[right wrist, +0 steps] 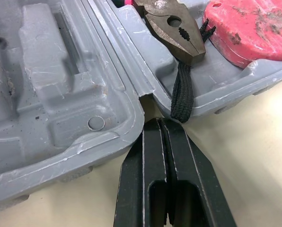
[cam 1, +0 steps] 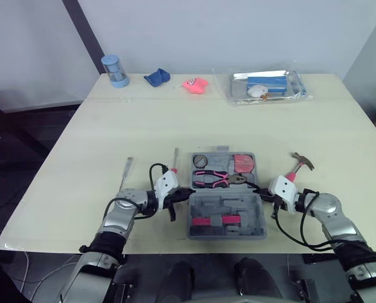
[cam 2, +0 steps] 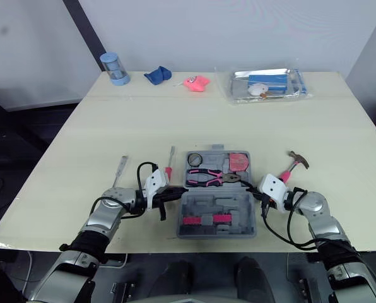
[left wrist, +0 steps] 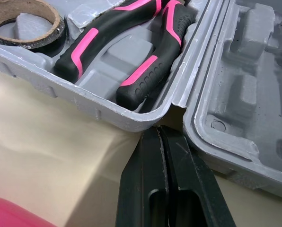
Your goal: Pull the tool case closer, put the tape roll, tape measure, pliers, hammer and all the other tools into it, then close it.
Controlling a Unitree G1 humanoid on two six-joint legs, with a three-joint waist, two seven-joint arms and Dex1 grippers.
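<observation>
The tool case (cam 1: pixel 226 205) lies open at the middle of the desk's (cam 1: pixel 175 120) near edge. The left gripper (left wrist: pixel 159 137) has its fingers pressed together, with the tip right at the hinge notch on the case's left side. The right gripper (right wrist: pixel 159 127) is pinched shut too, nosing the matching notch on the right side.

In the far half sit the tape roll (cam 1: pixel 200 160), the pink-handled pliers (cam 1: pixel 216 180) and the red tape measure (cam 1: pixel 243 163) (its black cord trails over the rim). The hammer (cam 1: pixel 298 165) lies on the desk just right of the case. A red-handled screwdriver (cam 1: pixel 175 163) lies just left of it, with a slim metal tool (cam 1: pixel 125 173) further left. Along the far edge are a blue jar (cam 1: pixel 115 71), a blue cloth (cam 1: pixel 156 77), a pink toy (cam 1: pixel 195 84) and a clear bag (cam 1: pixel 267 86).
</observation>
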